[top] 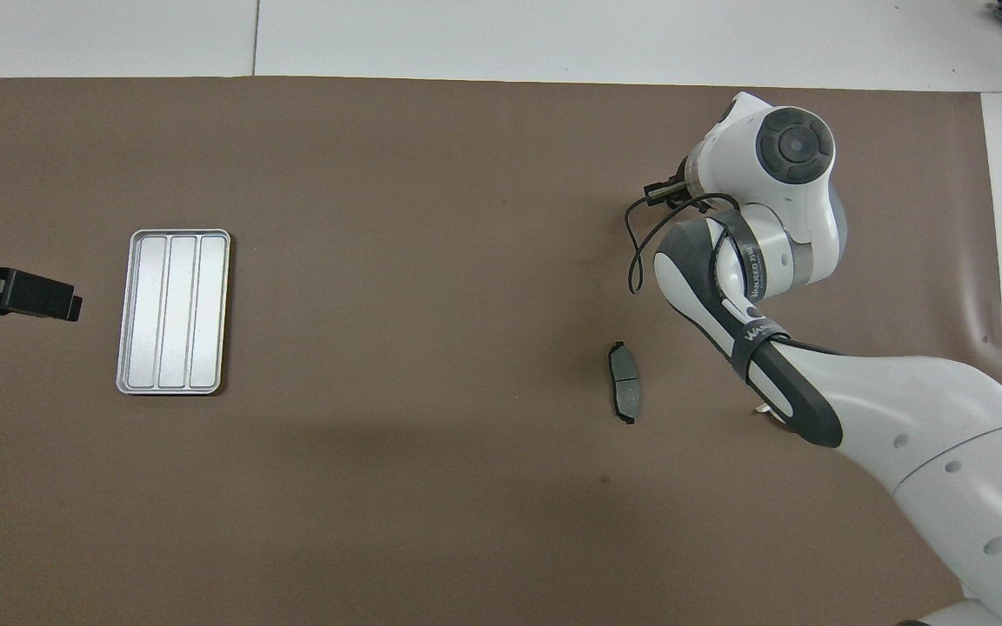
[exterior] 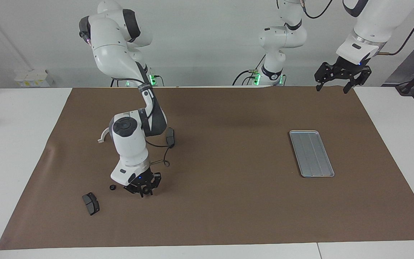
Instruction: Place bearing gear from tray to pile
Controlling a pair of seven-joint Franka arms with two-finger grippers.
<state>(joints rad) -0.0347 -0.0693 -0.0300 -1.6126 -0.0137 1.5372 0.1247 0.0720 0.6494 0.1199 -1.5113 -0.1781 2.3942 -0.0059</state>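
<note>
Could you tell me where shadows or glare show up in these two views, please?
Facing view: a soft shadow lies on the mat under the right end effector. Overhead view: the tray looks bright against the mat, with a broad faint shadow nearer the robots.

- My right gripper [exterior: 142, 190] hangs low over the brown mat [exterior: 228, 216] at my right arm's end, closed on a small black bearing gear [exterior: 143, 191], barely visible between the fingertips.
- The silver-grey ridged tray [exterior: 311, 153] lies flat toward my left arm's end, nothing in it.
- A small black gear [exterior: 112, 187] lies beside my right gripper.
</note>
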